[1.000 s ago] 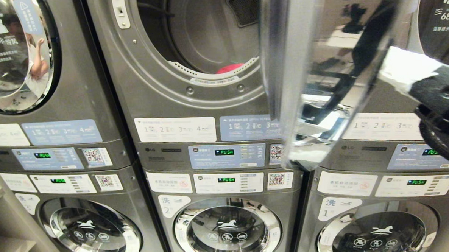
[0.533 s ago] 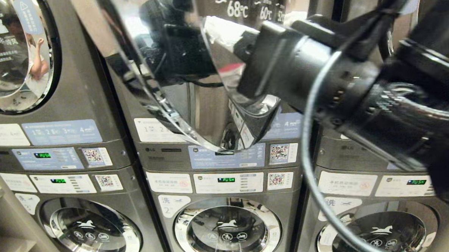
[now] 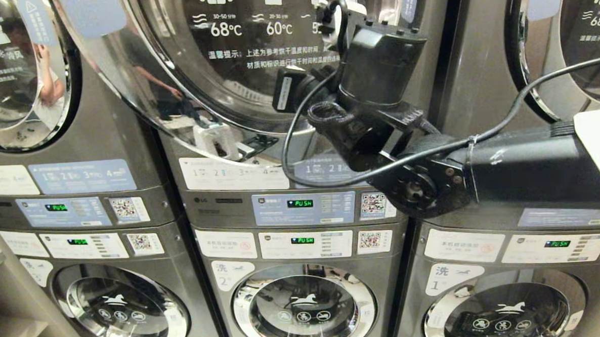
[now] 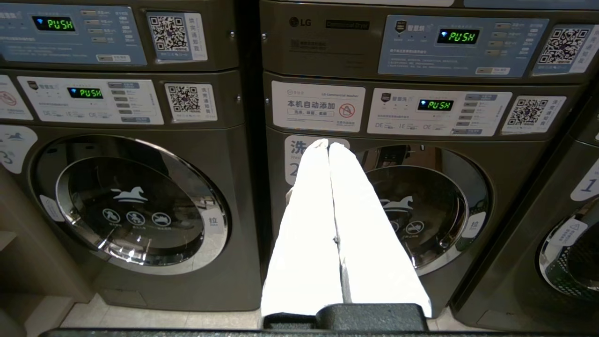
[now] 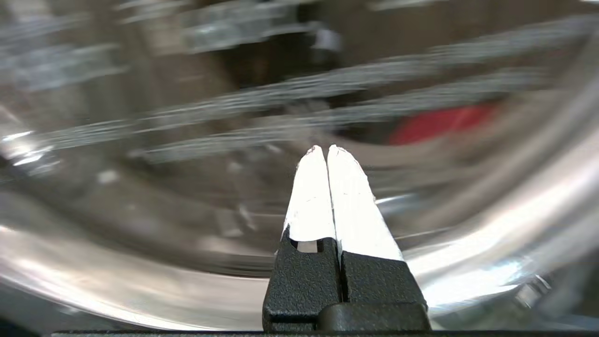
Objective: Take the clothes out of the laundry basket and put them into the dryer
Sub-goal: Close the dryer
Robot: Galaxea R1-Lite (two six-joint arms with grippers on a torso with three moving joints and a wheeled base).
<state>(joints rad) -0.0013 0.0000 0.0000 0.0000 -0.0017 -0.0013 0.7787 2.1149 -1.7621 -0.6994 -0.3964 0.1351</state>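
The middle upper dryer's round glass door (image 3: 214, 66) lies swung across its opening. My right arm reaches in from the right, and my right gripper (image 3: 346, 12) is up against the door's right side. In the right wrist view the right gripper (image 5: 326, 150) is shut and empty, close to the blurred glass. A red piece of clothing (image 5: 440, 124) shows through that glass. My left gripper (image 4: 328, 144) is shut and empty, low in front of the washer marked 2 (image 4: 421, 206). The laundry basket is out of view.
Dryers stand to the left (image 3: 17, 74) and right (image 3: 578, 35) of the middle one. Washers (image 3: 306, 305) sit in a row below, under control panels showing PUSH. A shelf (image 3: 3, 328) is at the lower left. A person is reflected in the left dryer's door.
The dryer door has swung from wide open on the right to across the opening. My right arm swept left and up with it.
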